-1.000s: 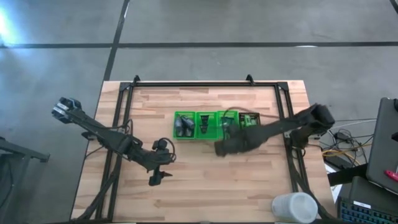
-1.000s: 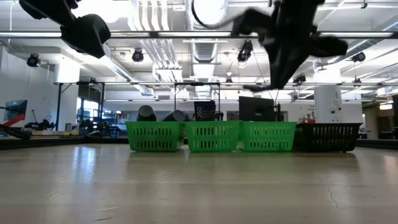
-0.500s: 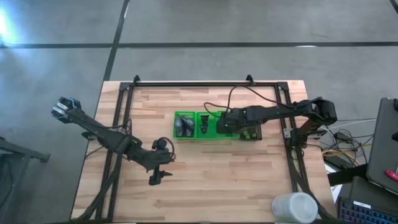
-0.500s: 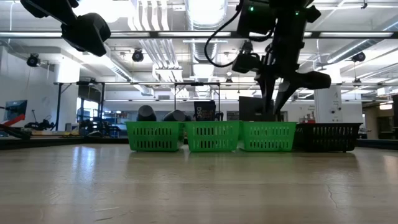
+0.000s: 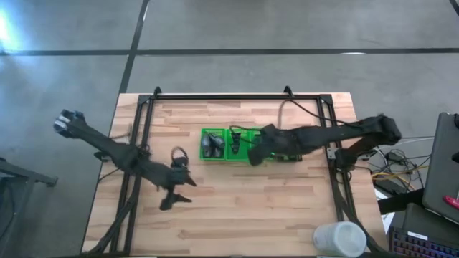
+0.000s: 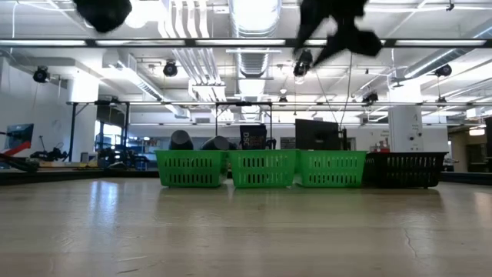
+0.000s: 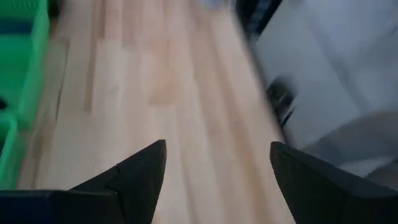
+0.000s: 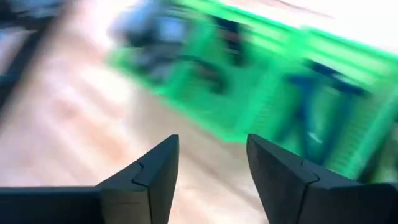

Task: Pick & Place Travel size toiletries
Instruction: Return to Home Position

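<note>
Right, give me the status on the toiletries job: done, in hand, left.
Done: in the green tray, grey bottles lie in the left compartment and dark items in the middle one. In hand: nothing. The right gripper hangs open and empty above the tray, and the left gripper is open over the table. Left: no loose items show, so probably only parking both arms.

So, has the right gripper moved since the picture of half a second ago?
Yes. In the low view the right gripper has gone up: it hung just above the green tray's rim, and now it is near the picture's top.
</note>
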